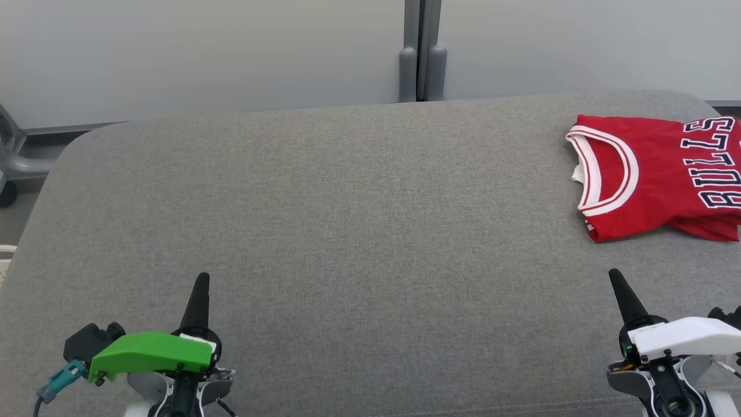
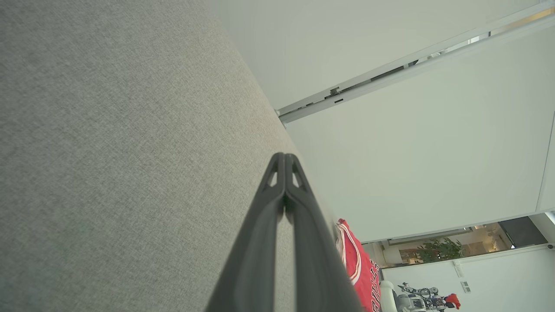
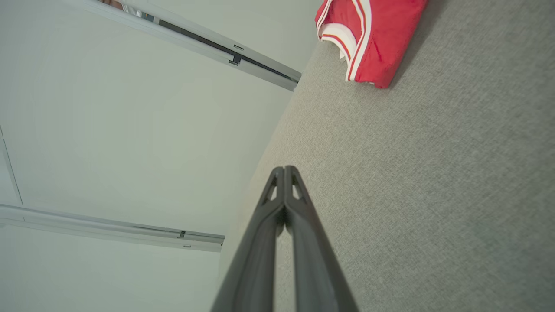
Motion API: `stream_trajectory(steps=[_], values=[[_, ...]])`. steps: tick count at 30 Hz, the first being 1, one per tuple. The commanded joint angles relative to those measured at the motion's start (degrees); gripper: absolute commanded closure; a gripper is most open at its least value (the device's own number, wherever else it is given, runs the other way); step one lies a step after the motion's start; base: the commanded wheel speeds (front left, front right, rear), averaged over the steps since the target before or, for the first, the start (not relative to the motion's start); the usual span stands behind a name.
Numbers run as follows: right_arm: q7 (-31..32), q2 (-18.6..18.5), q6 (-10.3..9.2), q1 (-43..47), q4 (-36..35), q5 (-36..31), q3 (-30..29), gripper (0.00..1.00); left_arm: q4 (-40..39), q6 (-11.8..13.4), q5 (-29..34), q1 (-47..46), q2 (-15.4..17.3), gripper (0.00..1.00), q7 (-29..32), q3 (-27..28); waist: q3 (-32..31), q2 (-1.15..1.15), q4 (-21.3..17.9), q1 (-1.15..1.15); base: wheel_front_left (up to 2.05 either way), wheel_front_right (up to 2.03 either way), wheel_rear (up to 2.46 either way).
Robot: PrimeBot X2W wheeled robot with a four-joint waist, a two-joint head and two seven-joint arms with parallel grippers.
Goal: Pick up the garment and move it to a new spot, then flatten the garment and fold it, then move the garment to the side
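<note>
The garment (image 1: 666, 174) is a red jersey with white trim and dark letters, folded flat at the far right of the grey cushioned surface (image 1: 347, 231); its right part runs off the head view. My left gripper (image 1: 201, 278) rests at the lower left, shut, holding nothing, far from the jersey. My right gripper (image 1: 613, 275) sits at the lower right, shut and empty, a short way in front of the jersey. The left wrist view shows the shut left gripper (image 2: 285, 156) and a strip of the jersey (image 2: 357, 264). The right wrist view shows the shut right gripper (image 3: 284, 170) with the jersey (image 3: 373, 34) ahead.
Pale wall panels (image 1: 202, 52) with a grey post (image 1: 421, 63) stand behind the surface. A grey chair base (image 1: 17, 162) sits past the surface's left corner. A wide stretch of the grey surface lies between the two grippers.
</note>
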Motion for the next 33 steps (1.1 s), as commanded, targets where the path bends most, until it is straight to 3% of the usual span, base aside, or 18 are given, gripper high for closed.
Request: stream_trajectory(steps=[1,33], values=[[0.3,-0.3,0.02,-1.3,-0.2,1.5,-0.5,1.0,-0.5,-0.6,-1.3,-1.5,-0.1,1.0,0.2,0.9,0.0,0.0,0.0,0.0,0.0,0.0,0.0],[2.9,-0.4,0.03,-2.3,1.1,16.5,-3.4,1.0,-0.4,-3.6,-11.0,-2.1,-3.4,1.0,3.4,6.1,0.4,0.0,-0.6,0.0,0.0,0.0,0.0]])
